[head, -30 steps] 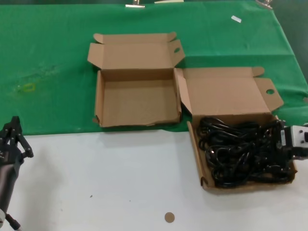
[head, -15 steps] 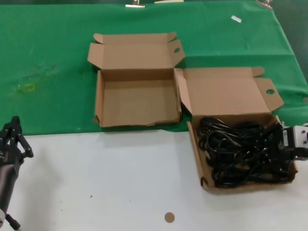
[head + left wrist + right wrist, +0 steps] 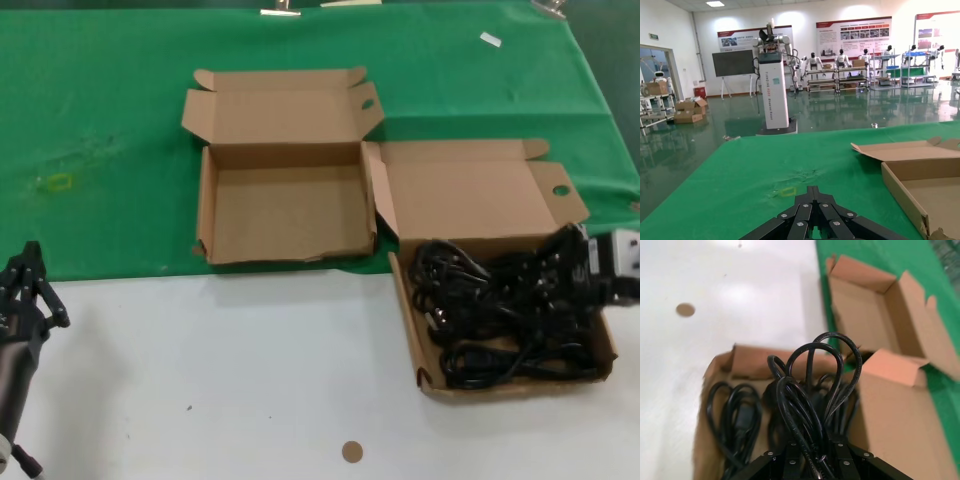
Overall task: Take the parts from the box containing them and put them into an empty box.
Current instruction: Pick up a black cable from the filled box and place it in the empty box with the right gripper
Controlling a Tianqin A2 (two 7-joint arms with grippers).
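At 3 o'clock, over the full box [image 3: 600, 345]
Right gripper [image 3: 812, 465] is pinched on looped cords [image 3: 812, 390]; left gripper [image 3: 25, 290], parked at 8 o'clock, is pressed together.

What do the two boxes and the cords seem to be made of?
Both open brown boxes, empty and full, look like matte corrugated cardboard with folded flaps and tab slots. The looped black cords appear rubber- or plastic-jacketed, with a slight sheen, bending freely where the right gripper holds them.
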